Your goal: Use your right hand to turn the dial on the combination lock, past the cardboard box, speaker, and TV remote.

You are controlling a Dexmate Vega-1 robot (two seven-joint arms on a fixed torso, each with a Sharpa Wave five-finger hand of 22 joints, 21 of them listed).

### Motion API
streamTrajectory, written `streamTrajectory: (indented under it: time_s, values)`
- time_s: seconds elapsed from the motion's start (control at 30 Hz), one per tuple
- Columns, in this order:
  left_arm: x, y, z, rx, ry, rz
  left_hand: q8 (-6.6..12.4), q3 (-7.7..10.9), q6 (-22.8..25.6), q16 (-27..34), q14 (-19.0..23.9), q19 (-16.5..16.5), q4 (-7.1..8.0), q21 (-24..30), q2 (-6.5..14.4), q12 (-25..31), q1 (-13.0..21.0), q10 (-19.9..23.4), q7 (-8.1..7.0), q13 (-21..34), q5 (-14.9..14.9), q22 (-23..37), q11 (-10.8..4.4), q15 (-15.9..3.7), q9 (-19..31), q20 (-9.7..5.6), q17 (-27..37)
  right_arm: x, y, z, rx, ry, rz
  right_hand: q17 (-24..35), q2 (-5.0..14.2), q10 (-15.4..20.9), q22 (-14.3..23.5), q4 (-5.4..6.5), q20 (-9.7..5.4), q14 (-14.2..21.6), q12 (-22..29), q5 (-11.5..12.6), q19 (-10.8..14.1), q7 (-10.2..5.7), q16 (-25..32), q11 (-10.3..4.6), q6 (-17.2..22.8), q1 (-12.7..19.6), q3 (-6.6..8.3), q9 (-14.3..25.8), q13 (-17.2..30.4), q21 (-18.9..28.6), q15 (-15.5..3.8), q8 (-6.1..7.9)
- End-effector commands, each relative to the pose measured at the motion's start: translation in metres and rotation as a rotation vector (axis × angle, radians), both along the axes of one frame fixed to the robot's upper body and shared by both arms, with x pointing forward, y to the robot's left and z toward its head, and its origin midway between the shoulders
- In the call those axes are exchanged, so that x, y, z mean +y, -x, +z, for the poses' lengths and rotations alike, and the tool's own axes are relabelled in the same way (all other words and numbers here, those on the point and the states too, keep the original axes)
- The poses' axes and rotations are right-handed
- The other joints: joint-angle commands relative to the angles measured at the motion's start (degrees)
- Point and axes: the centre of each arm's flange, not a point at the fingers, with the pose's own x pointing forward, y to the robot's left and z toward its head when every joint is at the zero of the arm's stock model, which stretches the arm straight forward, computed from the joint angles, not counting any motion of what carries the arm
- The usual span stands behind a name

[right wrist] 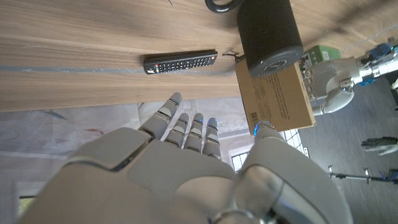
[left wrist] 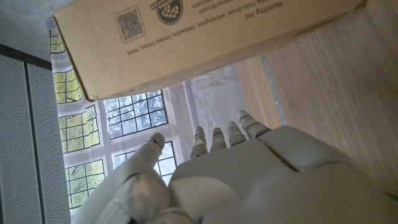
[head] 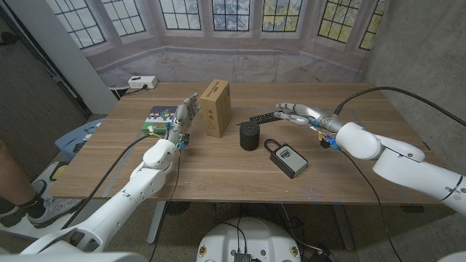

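Here the lock (head: pixel 286 158) lies flat on the table (head: pixel 218 175), toward the near edge and right of centre, its black shackle pointing away toward the speaker (head: pixel 250 136). The speaker, a short black cylinder, stands upright just beyond and left of the lock. Left of the speaker stands the box (head: pixel 217 108), upright on a narrow side, with printed labels on the face seen from the left wrist (left wrist: pixel 205 37). The remote (head: pixel 263 117) lies behind the speaker, running toward the right hand (head: pixel 295 113).

The right hand hangs over the table beyond the remote's far end, well apart from the lock, fingers spread and extended toward the box, holding nothing. From the right wrist, the hand (right wrist: pixel 193 168) has its fingers apart with the remote (right wrist: pixel 181 62), the speaker (right wrist: pixel 268 34) and the box (right wrist: pixel 277 96) ahead of them.

The left hand (head: pixel 182 116) is raised just left of the box, palm turned to it, fingers apart and empty; whether it touches the box I cannot tell. From its own wrist the hand (left wrist: pixel 242 168) sits close under the box.

A small colourful pack (head: pixel 156 120) lies left of the left hand. A white power strip (head: pixel 142 82) sits on the far left corner of the table.
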Motion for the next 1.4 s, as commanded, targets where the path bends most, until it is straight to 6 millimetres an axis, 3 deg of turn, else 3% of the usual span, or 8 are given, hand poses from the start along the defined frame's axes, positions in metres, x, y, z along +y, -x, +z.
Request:
streamTrajectory:
  time_s: [0.03, 0.3, 0.7, 1.1, 1.4]
  values:
    - [0.002, 0.0, 0.001, 0.001, -0.013, 0.005, -0.14, 0.52, 0.72, 0.18, 0.58, 0.89, 0.04, 0.26, 0.03, 0.43, 0.24, 0.15, 0.12, 0.26, 0.07, 0.12, 0.01, 0.3, 0.18, 0.06, 0.31, 0.007, 0.011, -0.007, -0.01, 0.132, -0.049, 0.13, 0.06, -0.38, 0.07, -0.17, -2.46, -1.02, 0.2, 0.28, -2.45, 0.05, 0.21, -0.29, -0.63, -0.9, -0.42, -0.06, 0.07, -0.49, -1.9, 0.22]
    - [-0.004, -0.001, 0.003, -0.004, -0.021, 0.0, -0.17, 0.57, 0.86, 0.22, 0.86, 1.05, 0.01, 0.28, 0.02, 0.47, 0.24, 0.39, 0.07, 0.26, 0.07, 0.12, 0.04, 0.14, 0.19, 0.03, 0.3, 0.002, 0.017, -0.011, -0.023, 0.178, -0.07, 0.01, -0.01, -0.16, 0.08, -0.07, -1.86, -0.82, 0.55, 0.34, -6.12, -0.57, 0.57, -0.54, -0.62, -1.85, -0.65, -0.08, 0.03, -0.69, -2.2, 0.53]
    - [-0.012, -0.004, 0.004, 0.004, -0.036, -0.008, -0.21, 0.62, 1.03, 0.3, 1.37, 1.07, -0.01, 0.23, -0.01, 0.51, 0.22, 0.68, 0.1, 0.26, 0.06, 0.12, 0.14, 0.27, 0.2, 0.01, 0.29, -0.004, 0.024, -0.021, -0.022, 0.232, -0.104, -0.09, -1.0, -0.54, 0.1, 0.24, -1.16, -1.27, 0.52, 0.28, -8.1, -0.85, 0.54, -0.53, -0.86, -3.48, -1.49, -0.09, 0.03, -0.33, -2.28, 0.56]
    - [-0.01, 0.001, 0.002, -0.005, -0.026, 0.01, -0.28, 0.68, 1.13, 0.17, 1.36, 1.03, -0.02, 0.15, -0.04, 0.37, 0.16, 0.6, 0.1, 0.26, 0.05, 0.11, 0.01, 0.45, 0.21, -0.05, 0.3, -0.004, 0.029, -0.032, -0.046, 0.26, -0.128, -0.01, -1.9, -3.57, 0.14, 2.21, -0.97, -3.22, 0.0, 0.37, -9.28, -1.23, 0.41, -0.87, -2.97, -8.32, -3.54, -0.06, 0.05, 0.31, -1.52, 0.27]
    - [-0.006, 0.006, 0.001, -0.016, -0.016, 0.025, -0.32, 0.7, 1.16, 0.14, 1.42, 1.0, -0.03, 0.12, -0.07, 0.36, 0.13, 0.68, 0.09, 0.26, 0.05, 0.11, 0.0, 0.48, 0.21, -0.06, 0.29, -0.002, 0.034, -0.036, -0.097, 0.248, -0.155, -0.07, -1.98, -4.27, 0.13, 2.65, -1.08, -3.57, 0.12, 0.5, -10.34, -1.32, 0.44, -0.95, -3.4, -9.53, -3.94, -0.09, 0.02, 0.14, -1.58, 0.32]
